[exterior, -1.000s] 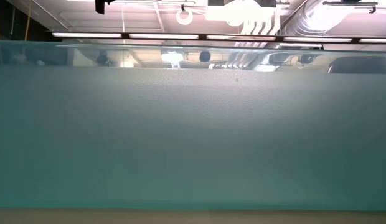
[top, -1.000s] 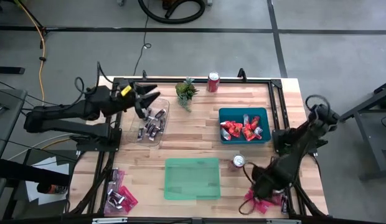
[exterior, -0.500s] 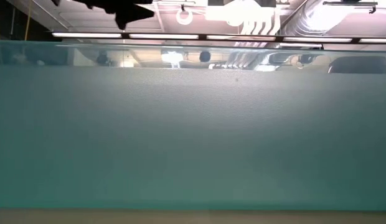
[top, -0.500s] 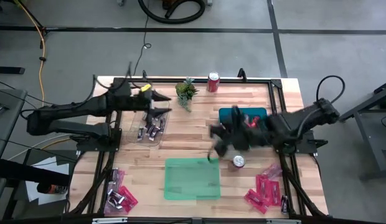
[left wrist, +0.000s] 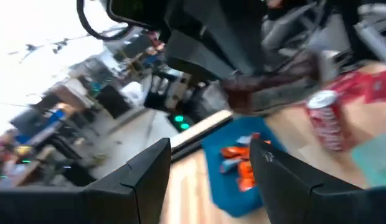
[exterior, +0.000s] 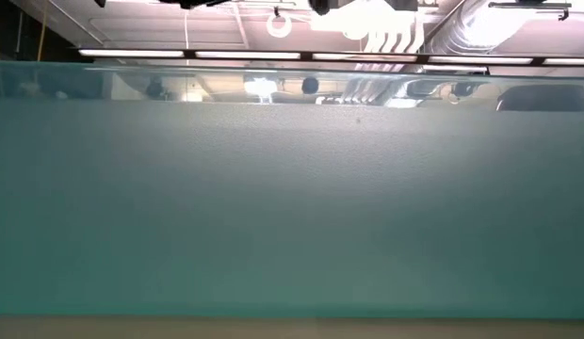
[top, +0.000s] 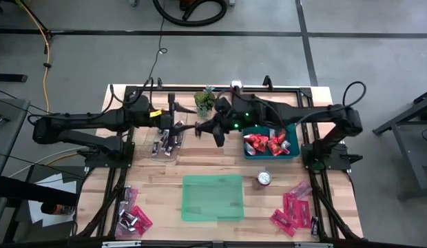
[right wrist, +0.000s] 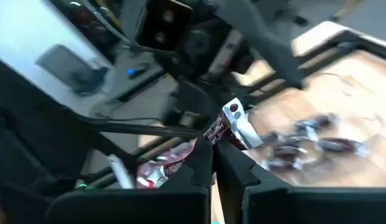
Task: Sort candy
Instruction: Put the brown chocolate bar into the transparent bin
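Swung leftward since the earlier frame, the right end effector [top: 200, 128] is clamped on a dark brown-and-silver candy bar [right wrist: 232, 126], just right of the clear tray [top: 167, 136] of similar bars; the left end effector [top: 178, 122] hovers above that tray, fingers spread wide and empty, on the counter [top: 213, 165].

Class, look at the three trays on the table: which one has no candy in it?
The green tray, near the table's front edge, is bare. The clear tray holds dark bars, and the blue tray holds red-orange packets.
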Controlling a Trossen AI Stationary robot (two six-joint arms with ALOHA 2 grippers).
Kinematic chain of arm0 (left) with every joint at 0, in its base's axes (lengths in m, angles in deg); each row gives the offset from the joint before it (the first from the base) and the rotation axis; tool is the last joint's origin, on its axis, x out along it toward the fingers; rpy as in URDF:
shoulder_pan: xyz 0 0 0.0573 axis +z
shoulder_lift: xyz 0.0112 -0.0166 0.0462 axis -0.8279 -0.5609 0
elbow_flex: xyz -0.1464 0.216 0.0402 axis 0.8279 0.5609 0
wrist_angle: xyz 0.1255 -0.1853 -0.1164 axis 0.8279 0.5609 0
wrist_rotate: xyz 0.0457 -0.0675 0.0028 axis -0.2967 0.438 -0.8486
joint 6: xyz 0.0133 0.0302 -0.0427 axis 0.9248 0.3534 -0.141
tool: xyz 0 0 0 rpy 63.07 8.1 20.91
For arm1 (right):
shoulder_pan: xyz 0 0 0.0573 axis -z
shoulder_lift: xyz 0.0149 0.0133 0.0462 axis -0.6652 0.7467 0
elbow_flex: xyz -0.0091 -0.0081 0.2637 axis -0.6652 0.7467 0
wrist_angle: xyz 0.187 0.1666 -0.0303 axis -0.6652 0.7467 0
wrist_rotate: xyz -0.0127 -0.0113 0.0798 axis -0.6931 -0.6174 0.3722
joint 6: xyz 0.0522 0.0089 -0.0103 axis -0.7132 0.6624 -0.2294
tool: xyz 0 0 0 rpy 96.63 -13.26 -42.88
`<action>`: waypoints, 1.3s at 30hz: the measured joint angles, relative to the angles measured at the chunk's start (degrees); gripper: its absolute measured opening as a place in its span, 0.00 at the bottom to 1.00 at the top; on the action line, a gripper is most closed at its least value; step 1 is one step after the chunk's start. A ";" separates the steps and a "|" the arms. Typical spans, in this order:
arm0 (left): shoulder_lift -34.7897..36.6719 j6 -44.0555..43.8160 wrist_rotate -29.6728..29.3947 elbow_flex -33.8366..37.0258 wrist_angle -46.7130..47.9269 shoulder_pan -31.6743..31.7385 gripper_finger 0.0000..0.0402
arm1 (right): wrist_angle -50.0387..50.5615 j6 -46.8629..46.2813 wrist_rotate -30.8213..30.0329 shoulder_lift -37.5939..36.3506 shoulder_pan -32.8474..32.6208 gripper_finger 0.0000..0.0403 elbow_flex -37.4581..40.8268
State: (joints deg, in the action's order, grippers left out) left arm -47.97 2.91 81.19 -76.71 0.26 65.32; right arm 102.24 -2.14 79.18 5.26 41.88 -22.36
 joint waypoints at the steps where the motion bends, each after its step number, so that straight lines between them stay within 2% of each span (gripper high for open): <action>1: 0.00 1.28 -0.45 -0.02 -0.08 -0.22 0.51 | -2.30 -0.43 1.72 0.60 0.56 0.00 0.00; 7: 0.00 10.63 -2.03 -0.02 -0.25 -2.96 0.51 | -7.15 -3.74 7.39 3.19 2.85 0.00 0.00; 16: 0.00 19.44 -5.34 -0.02 -0.56 -6.81 0.50 | -8.25 -6.44 6.86 4.51 3.55 0.00 0.00; 19: 0.17 20.39 -9.49 -0.02 -0.32 -7.71 0.42 | -8.80 -7.87 5.97 4.53 3.70 0.00 -0.11; 22: 0.27 19.62 -10.76 -0.04 -0.16 -7.77 0.25 | -9.33 -10.90 5.74 4.53 3.84 0.02 -0.11; 25: 0.47 18.98 -12.16 -0.04 0.12 -7.78 0.06 | -9.42 -12.67 5.85 4.53 3.92 0.11 -0.11; 29: 1.30 17.11 -14.20 -0.07 1.63 -7.61 0.04 | -10.12 -11.53 5.58 4.07 3.96 0.32 -0.11; 32: 3.10 13.82 -17.01 -0.02 7.28 -6.81 0.01 | -11.16 -8.86 5.84 2.95 4.44 0.49 -0.13; 36: 5.83 -1.12 -21.06 0.28 20.67 -3.23 0.01 | -9.38 -7.29 6.18 0.87 5.52 0.67 -0.43; 39: 7.91 -15.24 -21.35 4.78 28.26 0.48 0.00 | -5.11 -7.25 6.44 -0.20 6.07 0.73 -0.25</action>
State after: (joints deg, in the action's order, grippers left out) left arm -40.06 -12.34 59.84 -71.93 28.52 65.81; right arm 97.13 -9.39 85.63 5.06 47.94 -22.62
